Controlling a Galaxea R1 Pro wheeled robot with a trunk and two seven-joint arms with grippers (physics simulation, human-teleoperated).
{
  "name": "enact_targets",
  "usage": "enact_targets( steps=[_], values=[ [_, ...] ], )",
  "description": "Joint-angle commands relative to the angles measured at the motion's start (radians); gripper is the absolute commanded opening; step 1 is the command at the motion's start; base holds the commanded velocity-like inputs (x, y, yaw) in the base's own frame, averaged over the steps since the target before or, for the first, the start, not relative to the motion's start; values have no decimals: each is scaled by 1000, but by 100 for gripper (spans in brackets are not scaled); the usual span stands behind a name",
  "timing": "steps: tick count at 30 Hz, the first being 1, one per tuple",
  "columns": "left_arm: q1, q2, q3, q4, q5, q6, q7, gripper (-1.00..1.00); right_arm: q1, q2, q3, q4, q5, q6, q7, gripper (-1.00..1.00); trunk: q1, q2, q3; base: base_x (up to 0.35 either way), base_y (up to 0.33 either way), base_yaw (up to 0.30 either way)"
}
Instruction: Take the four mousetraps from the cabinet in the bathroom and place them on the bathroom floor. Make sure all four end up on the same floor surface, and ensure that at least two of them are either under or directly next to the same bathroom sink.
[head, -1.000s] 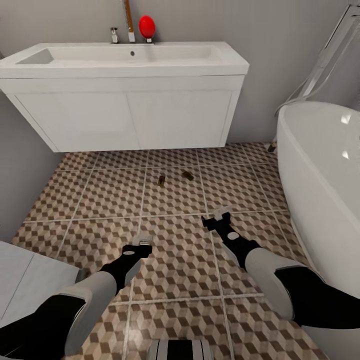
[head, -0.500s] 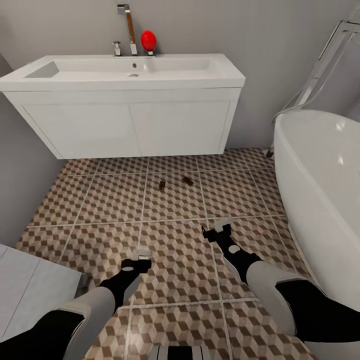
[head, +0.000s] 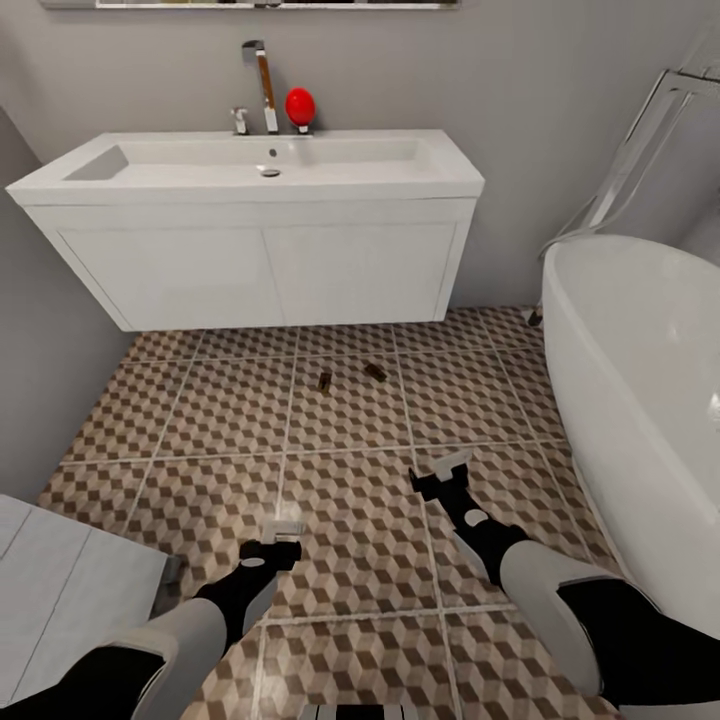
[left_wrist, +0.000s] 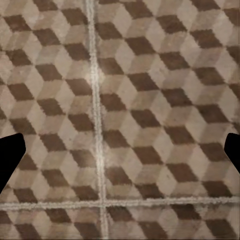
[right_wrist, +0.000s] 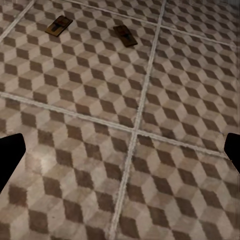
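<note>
Mousetraps: two small tan wooden boards with dark wire, one (head: 324, 382) and another (head: 375, 372), lie mid-frame on the brown-beige cube-patterned tile floor (head: 200, 420), just in front of the white boxy wall-hung sink (head: 260, 215). We judge the sink condition met, with two traps still to fetch. Left gripper (head: 281, 528) and right gripper (head: 447, 467) hang spread apart, holding nothing. Versus earlier frames, our view has tilted up and back, so the sink sits lower in the picture.

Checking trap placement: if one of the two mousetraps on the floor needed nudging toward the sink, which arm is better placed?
Probably the right gripper: it hangs open nearer the two mousetraps; the left gripper sits farther back.
</note>
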Motion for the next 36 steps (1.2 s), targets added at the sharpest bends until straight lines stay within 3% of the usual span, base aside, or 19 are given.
enact_targets(
  steps=[1,18,25,36],
  values=[
    [3,0,-8,1,5,-3,5,100,0,-1,8,1,1,-5,-6,100,-4,7,4,0,0,0],
    [41,1,-8,2,5,-6,5,100,28,-2,8,1,1,-13,-6,100,-69,126,78,0,0,0],
    [69,8,-8,2,5,-54,5,100,57,-2,8,1,1,-29,-7,100,-96,175,109,0,0,0],
    [111,14,-8,2,5,-66,5,100,106,-2,7,1,1,-33,-8,100,-138,252,156,0,0,0]
  ],
)
